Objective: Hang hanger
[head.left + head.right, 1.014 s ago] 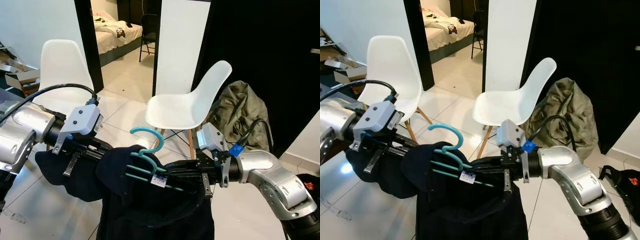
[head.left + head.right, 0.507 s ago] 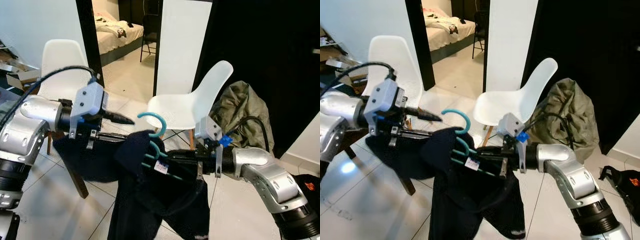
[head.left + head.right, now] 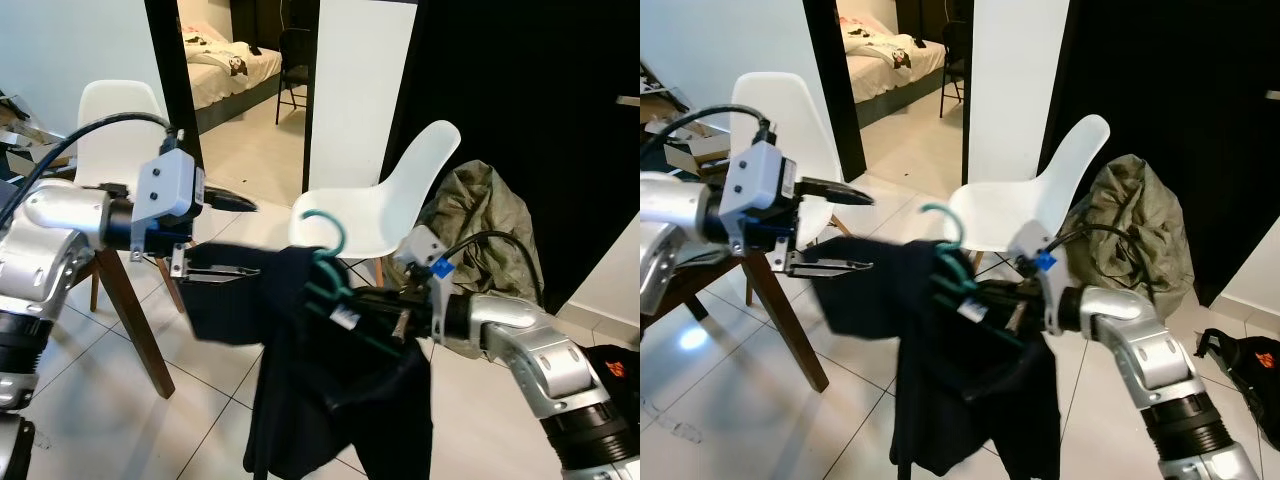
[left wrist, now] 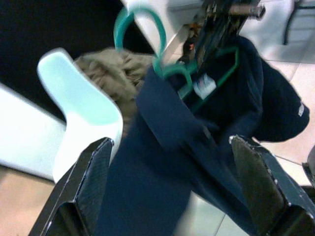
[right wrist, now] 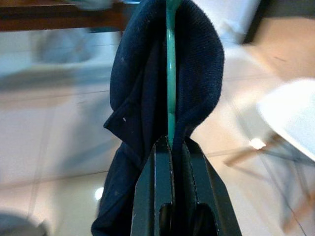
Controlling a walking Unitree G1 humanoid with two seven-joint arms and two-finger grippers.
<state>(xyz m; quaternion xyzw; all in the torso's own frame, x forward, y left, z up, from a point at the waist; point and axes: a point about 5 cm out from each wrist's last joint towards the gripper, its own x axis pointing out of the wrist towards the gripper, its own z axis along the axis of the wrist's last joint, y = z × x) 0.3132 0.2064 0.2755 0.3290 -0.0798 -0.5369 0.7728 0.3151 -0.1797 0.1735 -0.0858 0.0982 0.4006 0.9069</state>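
Right wrist view is showing me my right gripper [image 5: 172,147] clenching the teal hanger [image 5: 171,73] edge-on, the dark navy garment [image 5: 147,123] draping over both sides of it. From the head cameras I'm seeing the hanger held out in mid-air between both arms, hook [image 3: 328,228] pointing up, the cloth hanging low beneath. My left gripper [image 3: 225,235] is standing spread and released, one fabric corner reaching toward its lower finger. Beyond are two white chairs [image 3: 385,205] and an olive bag [image 3: 480,235]. My worry: the garment is sitting lopsided, so any swing could slide it off the hanger.
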